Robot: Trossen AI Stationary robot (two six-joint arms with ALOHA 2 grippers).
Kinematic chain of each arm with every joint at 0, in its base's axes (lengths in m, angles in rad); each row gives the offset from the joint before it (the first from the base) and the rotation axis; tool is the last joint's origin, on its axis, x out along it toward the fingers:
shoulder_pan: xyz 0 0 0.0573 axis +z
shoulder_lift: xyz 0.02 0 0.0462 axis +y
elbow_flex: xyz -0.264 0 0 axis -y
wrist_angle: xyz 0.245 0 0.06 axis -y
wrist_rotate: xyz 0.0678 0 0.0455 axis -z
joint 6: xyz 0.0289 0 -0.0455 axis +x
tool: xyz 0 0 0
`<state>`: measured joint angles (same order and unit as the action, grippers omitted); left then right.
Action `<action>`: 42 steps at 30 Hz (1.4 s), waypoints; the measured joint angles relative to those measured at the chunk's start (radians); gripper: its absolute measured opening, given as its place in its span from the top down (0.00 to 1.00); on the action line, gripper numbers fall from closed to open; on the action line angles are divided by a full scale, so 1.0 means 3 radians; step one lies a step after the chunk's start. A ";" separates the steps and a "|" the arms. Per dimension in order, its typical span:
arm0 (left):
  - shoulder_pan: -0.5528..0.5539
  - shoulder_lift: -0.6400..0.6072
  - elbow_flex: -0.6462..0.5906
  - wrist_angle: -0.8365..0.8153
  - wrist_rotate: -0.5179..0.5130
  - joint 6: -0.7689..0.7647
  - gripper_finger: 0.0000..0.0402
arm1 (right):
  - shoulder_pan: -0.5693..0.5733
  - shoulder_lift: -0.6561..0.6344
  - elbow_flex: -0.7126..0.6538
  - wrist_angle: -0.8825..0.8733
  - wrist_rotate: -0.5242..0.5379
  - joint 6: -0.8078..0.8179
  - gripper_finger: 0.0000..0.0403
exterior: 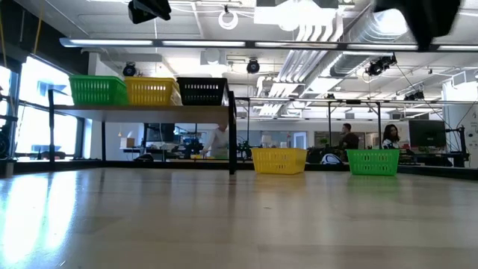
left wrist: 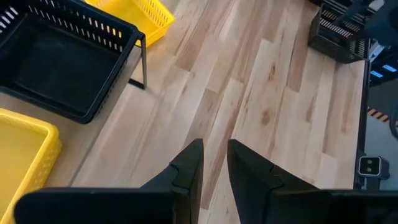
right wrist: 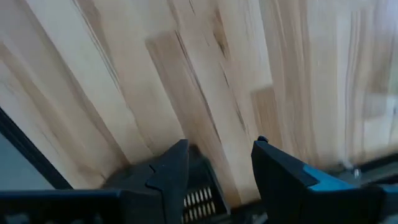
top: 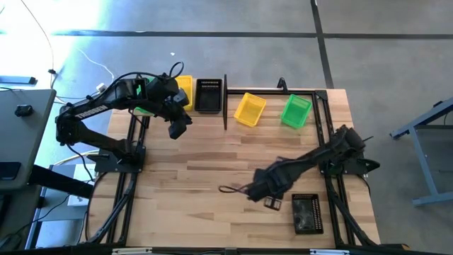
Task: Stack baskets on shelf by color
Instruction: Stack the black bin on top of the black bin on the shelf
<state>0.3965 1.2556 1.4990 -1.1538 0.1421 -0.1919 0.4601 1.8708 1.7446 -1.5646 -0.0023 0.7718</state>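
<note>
Shelf carries green, yellow, black basket in row. Yellow basket and green basket loose on desk beyond.

Right gripper: jaws wide, empty, beside black basket at near edge. Descend squarely over one wall before closing.

Left gripper: jaws narrow, empty, near shelf.

Shelf at far-left edge held green, yellow, black baskets; yellow, green, black sat loose on table.
</note>
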 joint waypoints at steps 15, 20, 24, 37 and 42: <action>0.0000 0.0000 0.0000 -0.0003 -0.0011 -0.0134 0.85 | 0.0936 -0.1193 -0.1480 0.1289 -0.0369 0.0970 0.60; 0.0000 0.0001 0.0000 -0.0003 -0.0012 -0.0148 0.85 | 0.1360 -0.1247 -0.1769 0.1692 -0.0356 0.1041 0.60; 0.0000 0.0001 0.0000 -0.0004 -0.0014 -0.0214 0.85 | 0.1644 -0.1243 -0.1956 0.1974 -0.0359 0.1248 0.60; 0.0000 0.0001 0.0000 -0.0004 -0.0024 -0.0402 0.85 | 0.2077 -0.1046 -0.2052 0.2430 -0.0076 0.1532 0.60; -0.0001 0.0003 0.0000 -0.0005 -0.0025 -0.0410 0.85 | 0.2141 -0.0846 -0.2051 0.2471 -0.0111 0.1547 0.60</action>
<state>0.3962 1.2564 1.4990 -1.1553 0.1345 -0.3149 1.1024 1.6169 1.1294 -0.8234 -0.0356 1.2360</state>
